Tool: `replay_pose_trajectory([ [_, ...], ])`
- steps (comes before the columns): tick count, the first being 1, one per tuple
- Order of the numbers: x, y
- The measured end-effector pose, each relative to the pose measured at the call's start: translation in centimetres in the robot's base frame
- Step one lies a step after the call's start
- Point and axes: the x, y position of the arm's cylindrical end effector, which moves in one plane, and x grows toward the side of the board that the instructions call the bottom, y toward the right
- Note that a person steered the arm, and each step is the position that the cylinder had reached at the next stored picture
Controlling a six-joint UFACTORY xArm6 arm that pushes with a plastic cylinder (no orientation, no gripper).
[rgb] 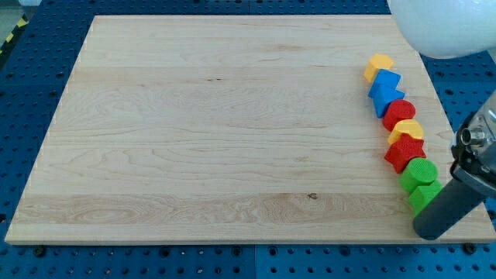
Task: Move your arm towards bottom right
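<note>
My tip point(428, 231) rests on the wooden board point(217, 132) near its bottom right corner, just below the lowest green block point(423, 194) and very close to it or touching; the rod hides that block's right side. A curved line of blocks runs up the board's right side from there: a green cylinder point(419, 172), a red star-like block point(405, 153), a yellow block point(407, 129), a red cylinder point(399, 112), two blue blocks point(384, 81) point(387, 100) pressed together, and a yellow block point(379, 64) at the top.
A white rounded object point(446, 27) hangs over the top right corner. The arm's grey body point(477, 147) enters from the view's right edge. A blue perforated table point(31, 85) surrounds the board.
</note>
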Motion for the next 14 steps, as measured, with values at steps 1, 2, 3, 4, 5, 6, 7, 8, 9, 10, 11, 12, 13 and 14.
replay_pose_trajectory([
  [1, 0.0, -6.3],
  [2, 0.0, -11.5],
  [3, 0.0, -13.1],
  [4, 0.0, -13.0],
  [5, 0.0, -13.2],
  [6, -3.5, -17.7],
  [7, -12.0, -19.4],
  [8, -21.4, -19.9],
  [9, -30.3, -18.0],
  [10, -38.6, -11.7],
  [11, -38.9, -1.3],
  [12, -33.0, 8.3],
  [13, -25.2, 14.0],
  [14, -23.6, 14.2],
])
